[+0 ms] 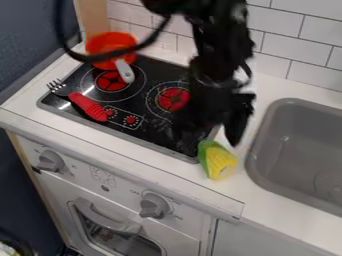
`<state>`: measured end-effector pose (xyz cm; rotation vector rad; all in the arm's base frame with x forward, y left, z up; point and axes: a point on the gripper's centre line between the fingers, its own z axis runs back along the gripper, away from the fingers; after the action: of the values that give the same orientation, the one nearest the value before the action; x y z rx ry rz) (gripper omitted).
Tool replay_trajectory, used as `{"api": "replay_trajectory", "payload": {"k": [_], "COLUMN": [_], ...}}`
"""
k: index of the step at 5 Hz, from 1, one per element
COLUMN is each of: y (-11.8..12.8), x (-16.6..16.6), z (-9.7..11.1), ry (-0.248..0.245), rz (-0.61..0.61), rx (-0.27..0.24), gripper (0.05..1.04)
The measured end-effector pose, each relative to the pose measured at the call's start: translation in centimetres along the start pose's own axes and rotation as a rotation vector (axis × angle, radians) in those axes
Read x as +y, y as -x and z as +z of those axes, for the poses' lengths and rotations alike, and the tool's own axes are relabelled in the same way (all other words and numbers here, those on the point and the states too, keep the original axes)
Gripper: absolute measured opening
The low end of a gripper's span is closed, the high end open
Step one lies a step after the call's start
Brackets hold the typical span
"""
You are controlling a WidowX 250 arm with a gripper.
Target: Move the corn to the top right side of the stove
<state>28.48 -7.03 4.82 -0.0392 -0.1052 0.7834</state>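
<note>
White tiles (277, 27) with dark grout line the wall behind the white counter (267, 85); a dark blue wall (27, 30) stands left, a wooden strip (93, 15) between. A grey sink (294, 101) is sunk into the surface's right side. Below its front edge, grey knobs (49, 161) sit above an oven door (113, 225).

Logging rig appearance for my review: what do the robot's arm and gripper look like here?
The arm is black, with chunky, angular segments. A thick black cable curves out beside it in a wide loop. The gripper is black too. I can't make out any markings.
</note>
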Motion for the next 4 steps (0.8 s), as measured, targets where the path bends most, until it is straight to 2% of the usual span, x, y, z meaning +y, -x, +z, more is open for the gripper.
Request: {"api": "replay_trajectory", "payload": {"k": [1, 2, 3, 4], "y": [0.4, 0.7, 0.3, 0.2], "x": [-0.8, -0.8, -1.5, -1.4], "z": [-1.7, -2.7, -3.0, -3.0], "ry": [-0.049, -0.069, -0.057, -0.056], "rz": [-0.023, -0.022, -0.035, -0.046], "rx": [0.017, 0.045, 0.055, 0.056], "gripper": [1.0, 0.947, 0.822, 0.822]}}
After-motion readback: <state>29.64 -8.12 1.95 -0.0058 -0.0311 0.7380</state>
